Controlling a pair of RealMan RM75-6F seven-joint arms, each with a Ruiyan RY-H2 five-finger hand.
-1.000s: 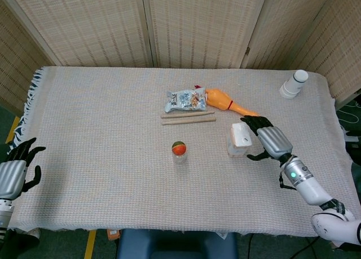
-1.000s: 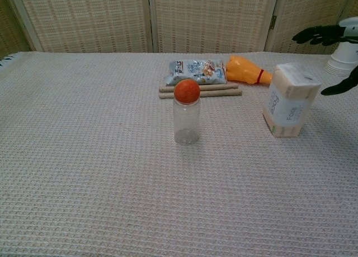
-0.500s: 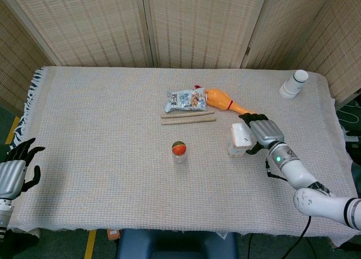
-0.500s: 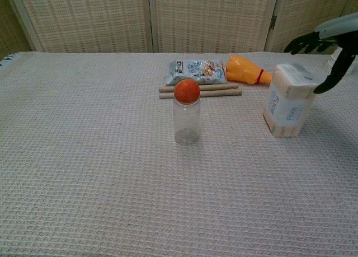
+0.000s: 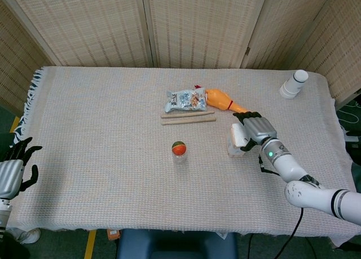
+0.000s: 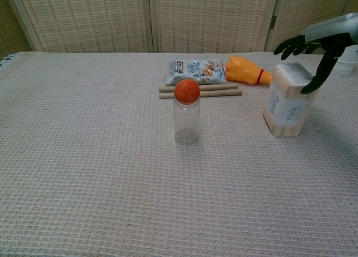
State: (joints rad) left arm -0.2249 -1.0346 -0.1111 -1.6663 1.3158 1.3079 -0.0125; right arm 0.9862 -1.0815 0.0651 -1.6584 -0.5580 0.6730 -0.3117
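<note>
Two views, taken in turn.

Head view, worktop: a worktop (image 5: 101, 129) under a pale woven cloth, with woven screens behind it.
Head view, right hand: the right hand (image 5: 255, 128) sits at the right side of a white tissue pack (image 5: 237, 138), dark fingers curving round its top and near edge; whether they press on it or only hover cannot be told.
Head view, left hand: the left hand (image 5: 12, 171) hangs off the worktop's left edge, fingers spread, holding nothing.
Head view, middle: a clear jar with an orange-red ball lid (image 5: 179, 150) stands alone, left of the pack.
Head view, behind the jar: two wooden sticks (image 5: 188, 118) lie side by side; just beyond them a snack packet (image 5: 185, 100) touches an orange rubber chicken toy (image 5: 225, 101).
Head view, far right corner: a stack of white cups (image 5: 294, 84), well apart from the rest.

Chest view, right hand: the right hand (image 6: 313, 44) arches over the tissue pack's (image 6: 286, 104) upper right corner, fingers apart above the top and the thumb down its right side.
Chest view, jar: the jar (image 6: 186, 112) stands upright in front of the sticks (image 6: 215, 89), packet (image 6: 194, 70) and toy (image 6: 246, 70).
Chest view, left hand: not seen.
</note>
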